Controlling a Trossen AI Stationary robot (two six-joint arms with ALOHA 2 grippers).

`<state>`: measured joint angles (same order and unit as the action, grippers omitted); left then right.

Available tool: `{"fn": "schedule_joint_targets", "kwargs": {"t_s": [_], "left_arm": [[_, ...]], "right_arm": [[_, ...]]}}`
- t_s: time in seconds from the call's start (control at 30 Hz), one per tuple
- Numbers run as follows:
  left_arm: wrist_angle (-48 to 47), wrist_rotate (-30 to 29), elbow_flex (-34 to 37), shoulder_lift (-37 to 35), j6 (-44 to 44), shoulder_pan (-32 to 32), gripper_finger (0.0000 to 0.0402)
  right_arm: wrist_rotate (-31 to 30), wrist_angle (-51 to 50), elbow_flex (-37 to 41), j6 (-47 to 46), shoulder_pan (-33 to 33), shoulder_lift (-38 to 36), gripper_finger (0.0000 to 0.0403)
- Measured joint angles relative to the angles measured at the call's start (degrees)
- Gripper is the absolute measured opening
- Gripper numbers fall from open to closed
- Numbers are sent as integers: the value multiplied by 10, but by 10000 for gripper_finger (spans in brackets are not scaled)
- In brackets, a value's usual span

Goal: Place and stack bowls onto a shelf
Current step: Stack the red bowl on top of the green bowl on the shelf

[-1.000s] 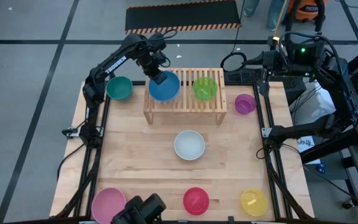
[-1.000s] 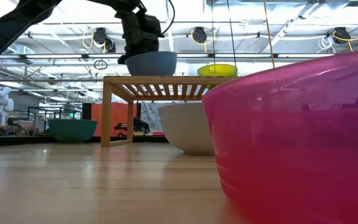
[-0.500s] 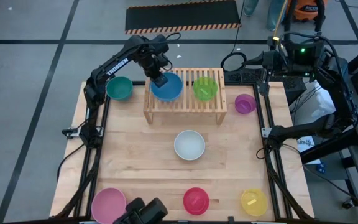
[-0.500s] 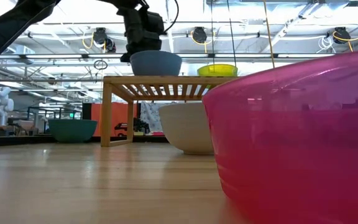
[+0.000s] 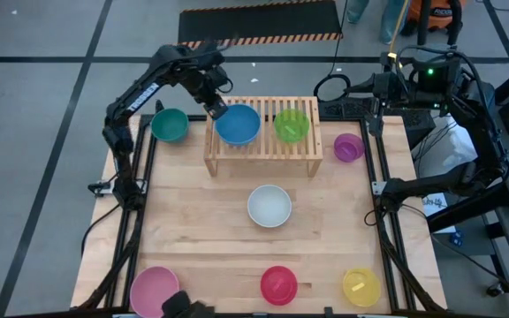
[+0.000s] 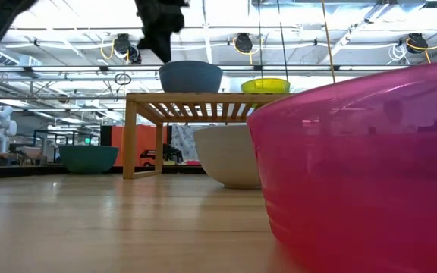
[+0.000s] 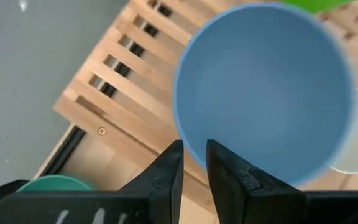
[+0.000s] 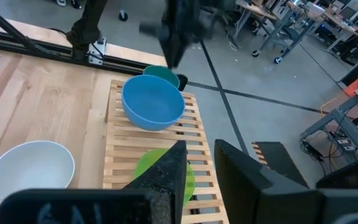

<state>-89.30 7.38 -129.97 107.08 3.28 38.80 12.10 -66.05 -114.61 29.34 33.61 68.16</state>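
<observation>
Two bowls on shelf (image 5: 262, 144): we see blue bowl (image 5: 237, 124), green bowl (image 5: 291, 124).
Left gripper (image 5: 214, 109): released, fingers parted, just beside blue bowl's rim.
Low view: gripper above bowl, apart.

Bright, even light from ceiling lamps (image 6: 243, 42) high up in the low view. Soft, small shadows under the shelf (image 5: 263, 152). Fuzzy from moving: the left arm (image 8: 178, 28) in the right wrist view. Huge and blurry up close: the red bowl (image 6: 363, 167). Soft-edged blue bowl (image 7: 263, 93) in the left wrist view.
</observation>
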Motion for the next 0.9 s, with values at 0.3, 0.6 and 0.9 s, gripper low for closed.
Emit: {"fn": "schedule_joint_targets", "kwargs": {"t_s": [0.3, 0.6, 0.9], "left_arm": [[0, 1, 0, -112, 20, -47, 74], [0, 0, 0, -185, 5, -88, 74], [-9, 0, 0, -207, 3, -97, 74]], "right_arm": [[-17, -141, 0, 21, 0, -1, 77], [-161, -238, 8, -45, 0, 3, 77], [-153, -239, 133, -76, 0, 2, 77]]}}
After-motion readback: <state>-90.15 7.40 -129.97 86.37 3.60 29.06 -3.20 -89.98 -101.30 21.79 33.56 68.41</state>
